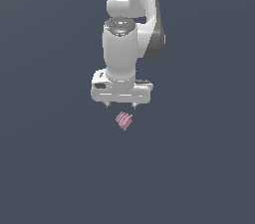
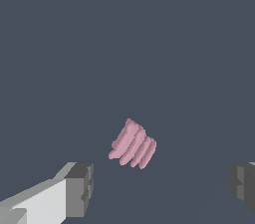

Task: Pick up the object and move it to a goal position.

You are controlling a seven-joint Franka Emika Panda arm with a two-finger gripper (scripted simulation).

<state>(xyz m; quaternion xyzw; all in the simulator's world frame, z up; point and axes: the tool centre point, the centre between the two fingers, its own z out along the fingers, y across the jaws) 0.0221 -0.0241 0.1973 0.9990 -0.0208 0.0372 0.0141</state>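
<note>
The object (image 1: 124, 121), a tiny pale pink ribbed lump with a jagged outline, lies alone on the dark grey desk (image 1: 50, 168), just below the white gripper (image 1: 120, 106) in the exterior view and not touching it. The fingers (image 2: 79, 188) stand wide apart, empty, with the lump showing in the gap between them in the wrist view and nearer to one dark pad than to the other. The goal position is not marked in either view. Judging by its size against the arm, the lump looks very light, and its ridged surface should give the pads some bite, though whether it is stiff or soft cannot be told. A hold across its narrow middle, pads pressing on the ribbed flanks rather than the ragged tips, seems the safest, since so small a piece could easily tip or skid away.
</note>
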